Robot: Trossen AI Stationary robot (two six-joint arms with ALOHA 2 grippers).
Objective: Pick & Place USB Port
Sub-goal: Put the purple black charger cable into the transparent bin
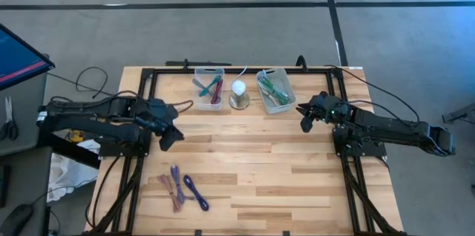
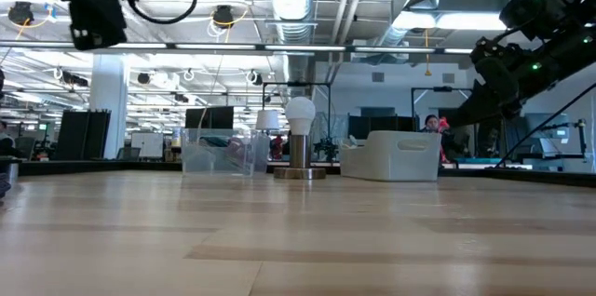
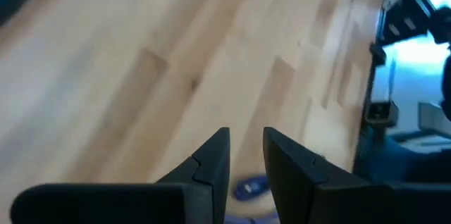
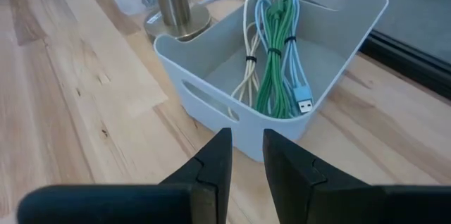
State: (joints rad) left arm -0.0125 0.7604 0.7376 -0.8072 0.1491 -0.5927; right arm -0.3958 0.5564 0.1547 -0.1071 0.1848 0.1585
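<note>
Three coiled cables, brownish, purple and blue point(image 1: 182, 188), lie flat on the near left of the table. My left gripper point(image 1: 169, 138) hovers above the wood, to the far side of them. It is open by a narrow gap point(image 3: 246, 146) with nothing between the fingers, and one blue coil point(image 3: 250, 189) shows just past them. My right gripper point(image 1: 304, 123) hangs in the air near the white bin point(image 4: 211, 97). It is also narrowly open point(image 4: 246, 143) and empty. Green, white and light-blue cables point(image 4: 271, 62) lie in that bin, with a USB plug point(image 4: 304, 104) showing.
A clear bin point(image 1: 209, 89) holding teal and red cables stands at the far edge. A lamp with a white bulb point(image 1: 238, 91) stands between it and the white bin point(image 1: 274, 91). Bare wood fills the middle and near right of the table. A black frame borders the table.
</note>
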